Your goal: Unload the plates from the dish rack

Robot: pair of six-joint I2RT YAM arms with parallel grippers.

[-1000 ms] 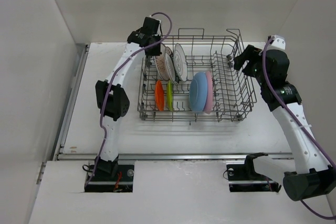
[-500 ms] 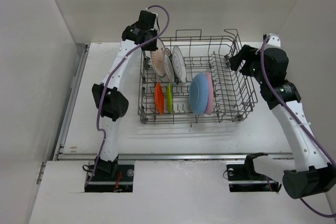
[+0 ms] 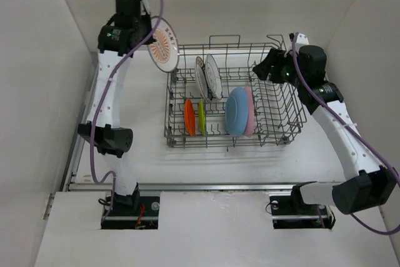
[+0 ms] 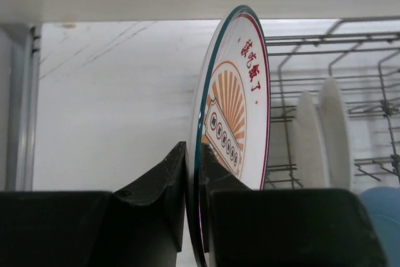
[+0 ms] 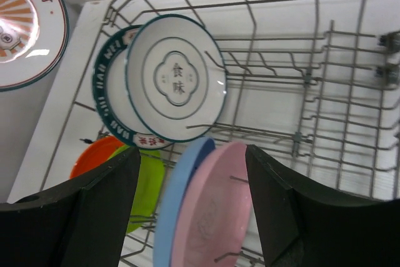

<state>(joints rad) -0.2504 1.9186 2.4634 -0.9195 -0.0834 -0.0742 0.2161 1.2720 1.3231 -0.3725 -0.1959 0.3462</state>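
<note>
My pincer (image 4: 195, 154) grips the lower rim of a patterned plate (image 4: 234, 104), fingers (image 4: 169, 179) pressed against both faces; the plate stands upright, nearly edge-on, showing an orange sunburst and red characters; behind it lies the white desk (image 4: 112, 104); to the right, the dish rack (image 4: 312, 37) holds two white plates (image 4: 337, 129) upright; a light-blue plate (image 4: 381, 198) peeks in at the lower right corner.

"食味" at centre of front white plate (image 5: 176, 76); red "该吃饭了", seemingly, on sunburst plate (image 4: 240, 110) rim.
</note>
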